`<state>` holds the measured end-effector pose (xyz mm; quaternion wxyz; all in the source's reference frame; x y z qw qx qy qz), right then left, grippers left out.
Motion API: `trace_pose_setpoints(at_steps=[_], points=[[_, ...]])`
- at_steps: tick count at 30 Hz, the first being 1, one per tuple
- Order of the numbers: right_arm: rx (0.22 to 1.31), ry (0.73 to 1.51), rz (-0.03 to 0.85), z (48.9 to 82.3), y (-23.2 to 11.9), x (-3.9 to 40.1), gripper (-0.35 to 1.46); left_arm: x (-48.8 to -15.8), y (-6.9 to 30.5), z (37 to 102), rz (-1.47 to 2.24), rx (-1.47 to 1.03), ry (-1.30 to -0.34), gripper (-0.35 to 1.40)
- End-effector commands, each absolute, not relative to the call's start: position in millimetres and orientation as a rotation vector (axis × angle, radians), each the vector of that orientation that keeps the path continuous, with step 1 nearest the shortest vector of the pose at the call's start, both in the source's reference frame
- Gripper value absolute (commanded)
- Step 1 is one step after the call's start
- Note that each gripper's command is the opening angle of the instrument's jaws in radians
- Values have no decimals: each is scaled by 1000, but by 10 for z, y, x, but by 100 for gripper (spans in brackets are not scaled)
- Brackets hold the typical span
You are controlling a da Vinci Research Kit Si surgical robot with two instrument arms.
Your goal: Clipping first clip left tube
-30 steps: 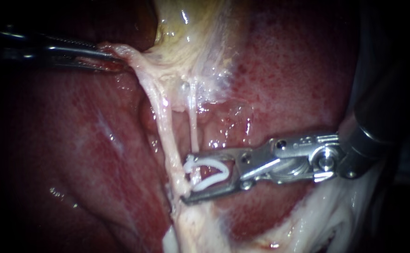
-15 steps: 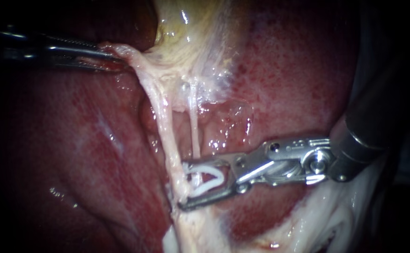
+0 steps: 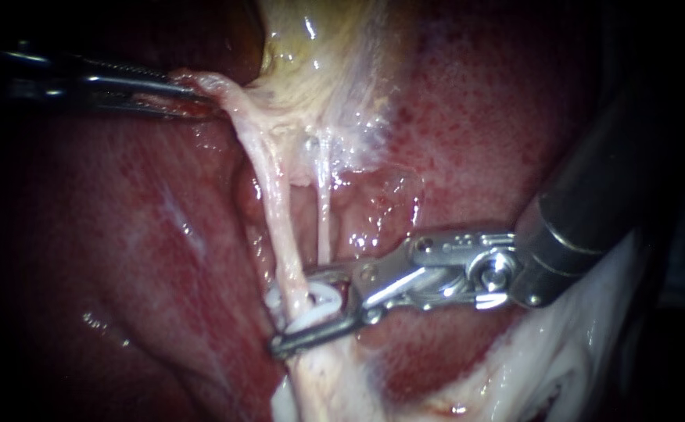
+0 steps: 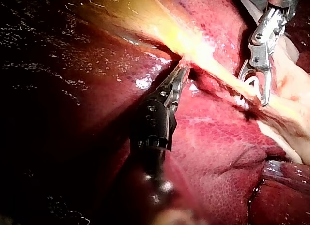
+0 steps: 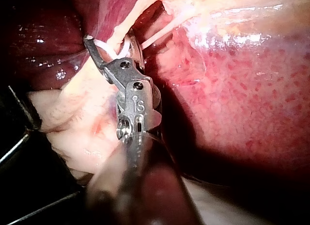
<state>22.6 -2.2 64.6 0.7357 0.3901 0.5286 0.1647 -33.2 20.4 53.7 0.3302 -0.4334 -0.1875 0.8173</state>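
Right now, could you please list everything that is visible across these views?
liver: one, dark red and mottled, filling the background around everything else
gallbladder: one, pale yellow, above the tubes
left tube: one, pale pink, stretched from the gallbladder's edge down to the clip
right tube: one, thin and whitish, beside the left tube and apart from it
clip: one, white, around the left tube's lower end
fatty tissue: one patch, white, under the right instrument's shaft
left instrument: one, dark metal, jaws shut on the gallbladder's pale edge
right instrument: one, silver, jaws holding the clip on both sides of the left tube
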Motion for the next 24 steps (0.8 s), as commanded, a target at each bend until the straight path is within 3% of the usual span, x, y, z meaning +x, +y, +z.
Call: trace_pose_setpoints(at_steps=[1, 10, 24], points=[[859, 1166, 368, 645, -21, 228, 49, -332, 204, 537, 2137, -1134, -492, -35], [902, 1203, 430, 643, -21, 240, 49, -334, 205, 539, 2137, -1133, -491, -35], [929, 1207, 433, 606, -37, 249, 49, -334, 206, 543, 2138, -1133, -490, -35]])
